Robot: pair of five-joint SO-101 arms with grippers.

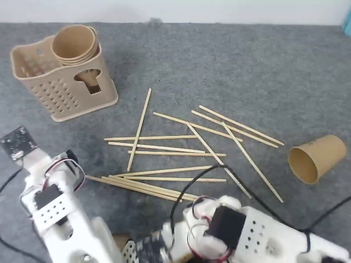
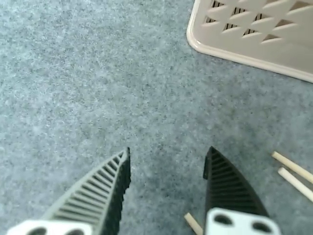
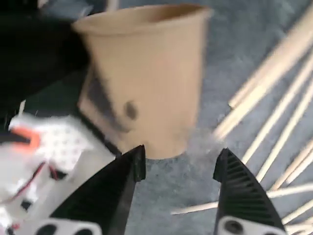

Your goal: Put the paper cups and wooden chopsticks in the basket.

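Right gripper (image 3: 182, 156) with its two black fingers spread and nothing between them, facing a tan paper cup (image 3: 146, 78) that sat just beyond the fingertips, beside the scattered pale wooden chopsticks (image 1: 139, 130). The cup was blurred, so whether it stood square or leaned could not be settled. The step in hand appeared to be grasping this cup. It would go best if the fingers straddled the wall below the rim before closing, and closed lightly, since thin paper buckles. The left gripper (image 2: 168, 152) hung open and empty over the grey carpeted table (image 2: 73, 73), near the beige perforated plastic basket (image 1: 60, 93), which held stacked paper cups (image 1: 74, 44). A second paper cup (image 1: 317, 159) lay on its side, well apart from the basket.
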